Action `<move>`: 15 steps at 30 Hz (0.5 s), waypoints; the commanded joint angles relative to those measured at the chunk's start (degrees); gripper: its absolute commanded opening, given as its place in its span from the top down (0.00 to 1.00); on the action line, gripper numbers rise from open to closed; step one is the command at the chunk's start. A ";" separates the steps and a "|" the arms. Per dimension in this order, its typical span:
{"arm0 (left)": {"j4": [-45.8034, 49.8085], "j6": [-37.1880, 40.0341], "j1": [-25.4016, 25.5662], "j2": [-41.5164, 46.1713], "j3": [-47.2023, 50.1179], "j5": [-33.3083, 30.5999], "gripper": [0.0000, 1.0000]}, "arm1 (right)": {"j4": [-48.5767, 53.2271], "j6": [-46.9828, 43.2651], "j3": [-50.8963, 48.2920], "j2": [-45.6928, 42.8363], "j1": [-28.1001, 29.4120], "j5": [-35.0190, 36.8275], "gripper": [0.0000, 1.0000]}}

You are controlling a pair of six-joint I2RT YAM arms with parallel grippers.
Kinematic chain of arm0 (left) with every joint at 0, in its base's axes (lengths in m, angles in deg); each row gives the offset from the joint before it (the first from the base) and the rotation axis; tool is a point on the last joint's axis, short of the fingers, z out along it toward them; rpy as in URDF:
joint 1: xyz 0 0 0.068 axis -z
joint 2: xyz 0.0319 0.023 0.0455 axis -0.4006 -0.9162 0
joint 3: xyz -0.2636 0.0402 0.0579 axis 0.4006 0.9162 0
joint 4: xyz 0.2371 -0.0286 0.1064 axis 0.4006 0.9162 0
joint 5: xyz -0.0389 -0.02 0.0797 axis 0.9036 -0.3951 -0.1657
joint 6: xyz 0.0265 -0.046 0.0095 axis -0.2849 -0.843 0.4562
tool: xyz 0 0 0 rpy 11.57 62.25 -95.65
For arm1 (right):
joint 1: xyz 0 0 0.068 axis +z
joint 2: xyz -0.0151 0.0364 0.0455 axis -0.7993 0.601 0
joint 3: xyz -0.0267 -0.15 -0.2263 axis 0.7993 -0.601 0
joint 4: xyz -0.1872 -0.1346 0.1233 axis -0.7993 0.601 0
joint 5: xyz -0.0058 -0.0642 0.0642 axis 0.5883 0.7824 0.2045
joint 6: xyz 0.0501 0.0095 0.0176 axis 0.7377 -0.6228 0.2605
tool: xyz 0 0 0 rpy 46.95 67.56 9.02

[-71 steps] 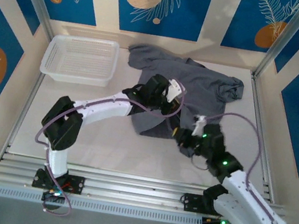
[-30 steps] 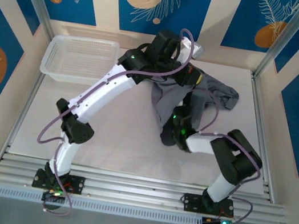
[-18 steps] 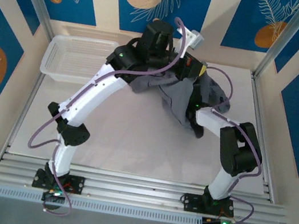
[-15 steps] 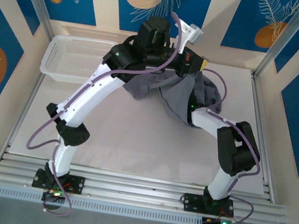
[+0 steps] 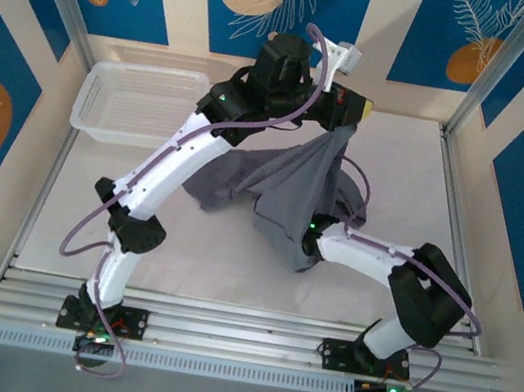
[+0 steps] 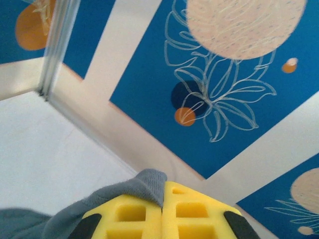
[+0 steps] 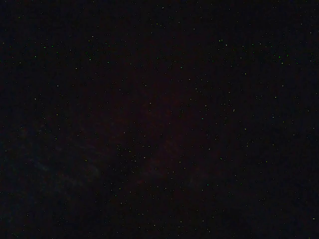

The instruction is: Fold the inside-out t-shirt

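Slate-grey, plain, short-sleeved t-shirt of soft cloth [image 5: 299, 187] hanging as a limp drape from the left gripper [image 5: 349, 105] high over the far middle of the white table [image 5: 89, 196]; its lower folds spread on the table surface near the centre, well apart from the white mesh-sided plastic basket [image 5: 141, 104] at the far left. The left wrist view gives the grip closely: the left gripper [image 6: 163, 219] has its yellow foam pads [image 6: 129, 216] pressed together on a thin fold of the shirt [image 6: 144, 181], though which part cannot be told. The cloth is judged light, floppy and without stiffness; it will sag from any single point, bunch easily, and slip little against foam; seams, hems and shoulder corners look the firmest places to take hold, two at once being needed to spread it flat. The left arm [image 5: 178, 156] stands extended upward and toward the far wall, wrist bent over; the right arm [image 5: 373, 256] lies low, elbow at the right, forearm reaching leftward into the bottom of the drape. The right gripper's jaws are closed; what they hold, if anything, cannot be told beneath the cloth; the right wrist view is dark.
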 commanded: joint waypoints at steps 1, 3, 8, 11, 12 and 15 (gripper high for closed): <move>-8.04 -0.17 2.93 2.15 -3.18 4.85 1.00 | 2.50 0.16 3.97 6.17 -2.25 -4.26 1.00; -7.74 1.36 4.06 3.09 -3.72 5.01 1.00 | 3.44 1.11 6.59 10.53 -4.09 -8.56 1.00; -6.77 2.45 5.34 4.96 -3.72 6.27 1.00 | 11.10 0.95 15.38 18.51 -5.82 -14.40 1.00; -3.00 7.51 6.59 6.47 -3.64 4.02 1.00 | 11.28 1.12 15.85 15.53 -6.65 -14.99 1.00; -1.88 9.87 7.12 7.06 -3.29 3.56 1.00 | 11.42 1.81 15.81 14.07 -7.65 -15.75 1.00; -2.33 14.03 8.38 8.63 -0.68 6.56 1.00 | 12.38 3.93 16.54 11.32 -11.99 -19.53 1.00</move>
